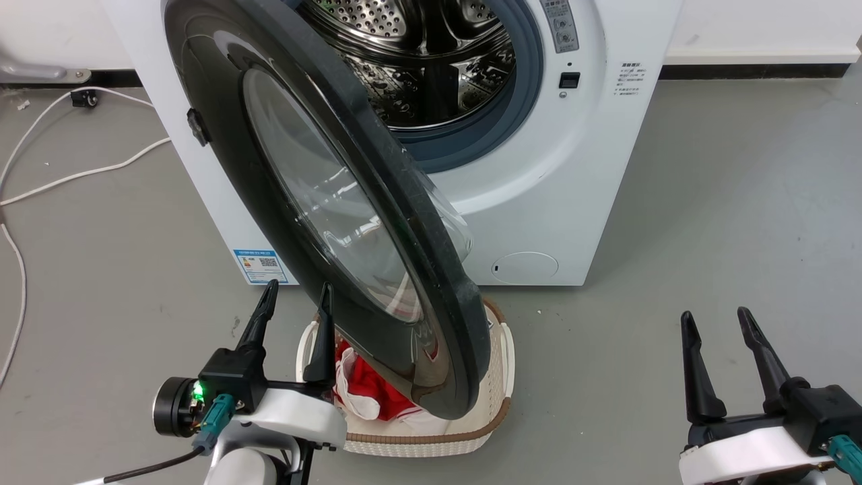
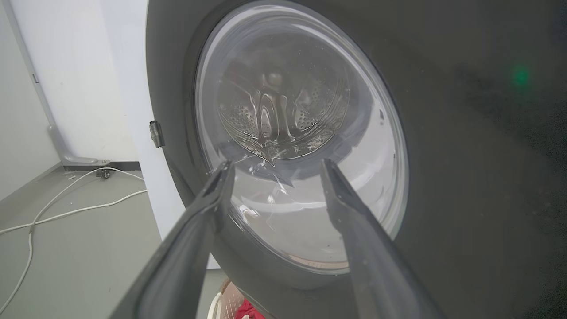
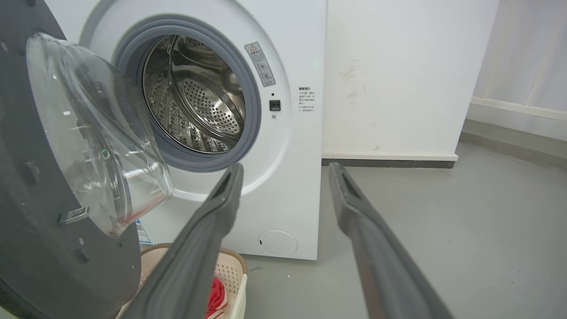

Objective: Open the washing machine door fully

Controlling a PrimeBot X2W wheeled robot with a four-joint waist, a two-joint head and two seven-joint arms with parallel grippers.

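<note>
Washing machine door (image 1: pixel 316 202) stands partly open, swung out across centre frame from the washing machine (image 1: pixel 539 168) at top. Left gripper (image 1: pixel 298 289), lower left: jaws spread, empty, close to the door's outer face, contact not determinable. Right gripper (image 1: pixel 715 315), lower right: spread, empty. Laundry basket (image 1: pixel 502 377) sits beneath the door.

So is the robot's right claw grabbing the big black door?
No, the right gripper is open over the grey floor, with nothing between its fingers, well apart from the washing machine door.
</note>
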